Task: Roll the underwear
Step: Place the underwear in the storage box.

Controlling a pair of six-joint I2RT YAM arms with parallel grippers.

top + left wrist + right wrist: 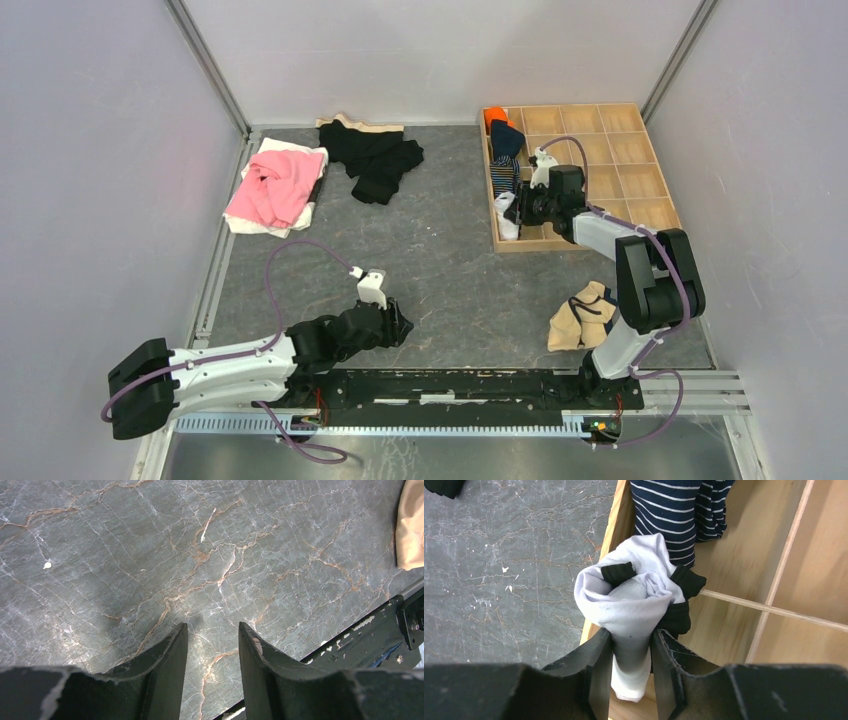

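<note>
A rolled white underwear with black trim (636, 595) stands at the near-left corner of the wooden divided tray (618, 522). My right gripper (631, 632) is shut on it, both fingers pressing its sides. In the top view that gripper (523, 208) reaches into the tray's left column beside the white roll (506, 217). A navy striped underwear (676, 510) lies in the compartment just beyond, also seen from above (506, 165). My left gripper (212, 626) hangs open low over bare marble near the table's front edge (400, 325), nothing between its fingers.
An orange item (496, 117) fills the tray's far-left compartment. A tan and black garment (582, 315) lies by the right arm's base. A pink garment (275, 185) on white cloth and black garments (375, 155) lie at the back left.
</note>
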